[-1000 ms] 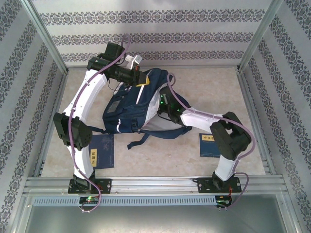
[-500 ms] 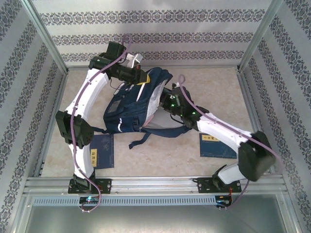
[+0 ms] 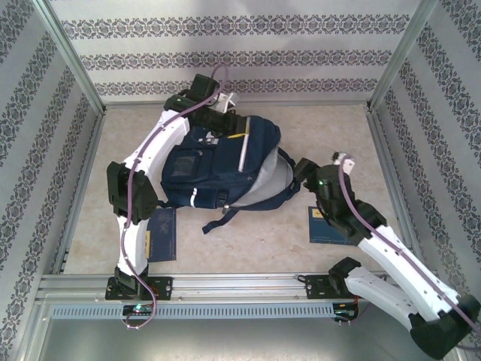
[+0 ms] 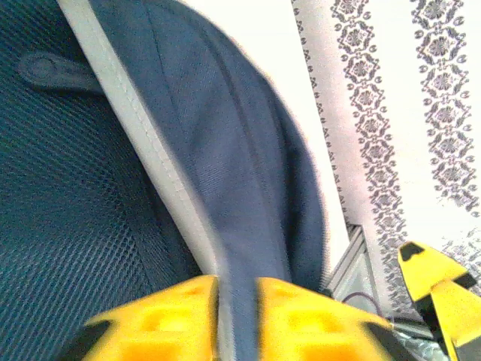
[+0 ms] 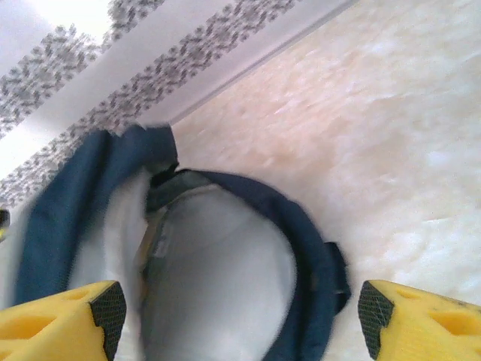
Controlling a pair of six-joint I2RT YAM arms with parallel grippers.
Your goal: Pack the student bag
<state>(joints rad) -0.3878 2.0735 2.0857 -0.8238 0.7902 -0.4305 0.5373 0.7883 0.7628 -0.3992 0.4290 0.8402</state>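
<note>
The student bag's (image 3: 218, 169) rim is pinched by the left gripper (image 4: 237, 304) — the right gripper (image 5: 239, 304), spread wide and empty, is next needed at the bag's opening.

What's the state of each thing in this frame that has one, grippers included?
Navy-blue fabric backpack: lying on table, main compartment open, grey lining showing.
Left gripper: shut on backpack's rim.
Right gripper: open, empty, facing the opening.
Left flat blue book: closed, outside backpack.
Right flat blue book: closed, outside backpack.
</note>
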